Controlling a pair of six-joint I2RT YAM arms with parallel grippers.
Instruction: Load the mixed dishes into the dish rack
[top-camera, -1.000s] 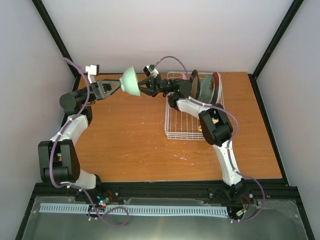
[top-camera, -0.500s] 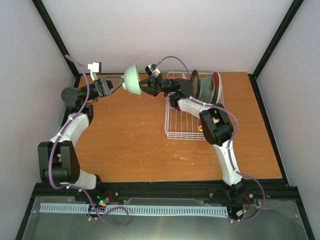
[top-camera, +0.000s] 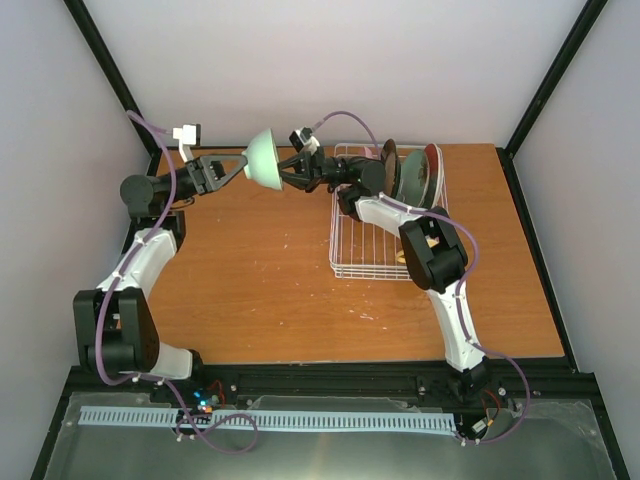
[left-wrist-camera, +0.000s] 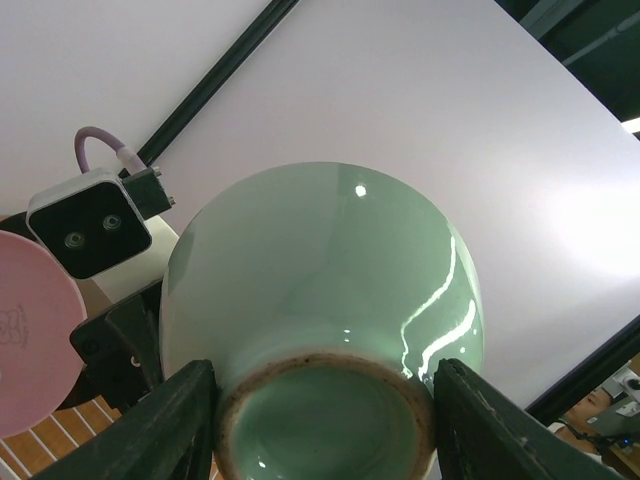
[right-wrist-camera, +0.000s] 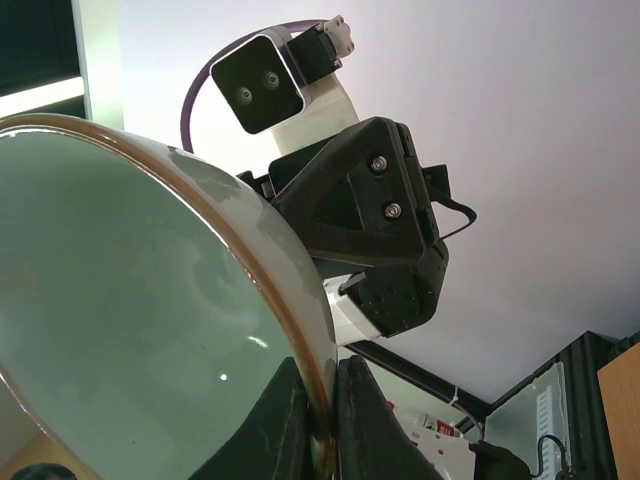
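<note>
Held in the air at the far side, left of the white wire dish rack (top-camera: 345, 268): small mint-green ceramic bowl (top-camera: 262, 160). left gripper (top-camera: 240, 168) clasps its foot; right gripper (top-camera: 284, 172) pinches the rim. Handover, likely. Confirm the foot clasp is firm before the right lets go.

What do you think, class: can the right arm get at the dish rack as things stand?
Probably yes. The right gripper is beside the dish rack with nothing between, but it pinches the rim of the mint-green bowl while the left gripper clasps its foot, so the right must release first.
</note>
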